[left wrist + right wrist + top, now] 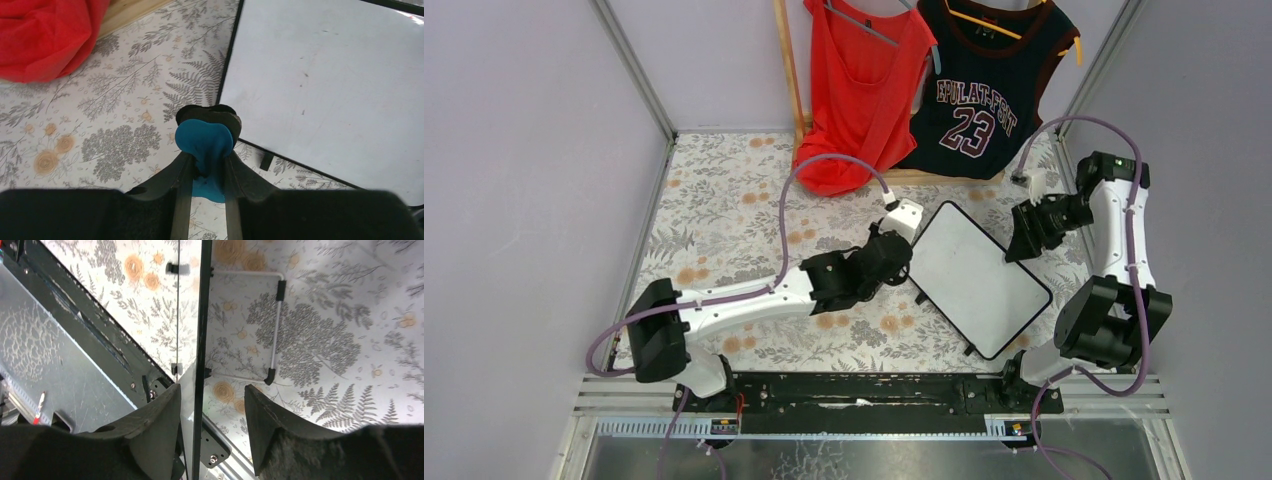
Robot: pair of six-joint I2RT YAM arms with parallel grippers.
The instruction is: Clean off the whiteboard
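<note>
1. whiteboard (979,275) sits slanted on the flowered table (724,230), right of centre, between the two arms. its white face shows only a few faint specks.
2. left gripper (207,120) is pinched tight on a blue pad (205,142), just beside the board's left edge near a corner, over the tablecloth.
3. right gripper (212,392) straddles the board's far right edge. its jaws stand wide, the thin black frame between them and nearer one finger. whether either finger touches it, i cannot tell.
4. white wire stand (275,325) shows past that edge in the right wrist view.
5. red top (859,90) and dark "23" jersey (984,90) hang at the back.
</note>
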